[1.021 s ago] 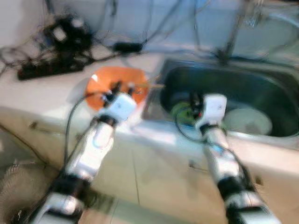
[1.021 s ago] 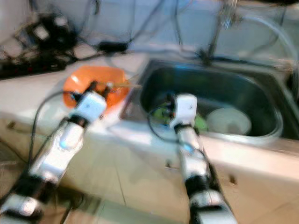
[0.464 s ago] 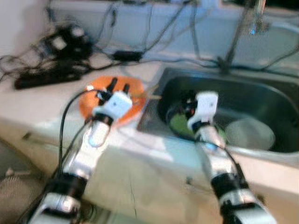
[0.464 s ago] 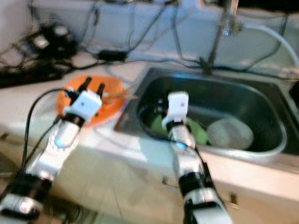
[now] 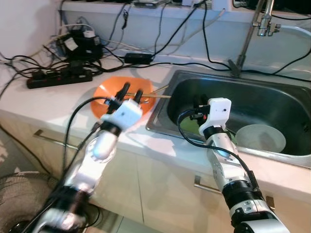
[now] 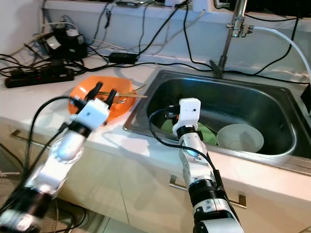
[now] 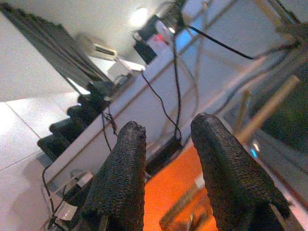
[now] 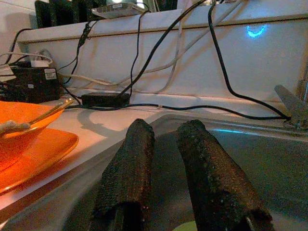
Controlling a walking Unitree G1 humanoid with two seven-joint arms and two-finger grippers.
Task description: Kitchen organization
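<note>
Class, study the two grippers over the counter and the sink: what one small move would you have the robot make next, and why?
Probably lower the left gripper onto the chopsticks, since it is open just above the orange plate where they lie. The right gripper, above the sink, is open and holds nothing, while a white bowl sits below.

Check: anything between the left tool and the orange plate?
Yes, the chopsticks. The left tool hovers open right above the orange plate, empty. Chopsticks lie across the plate's sink-side rim, in the tool's path.
</note>
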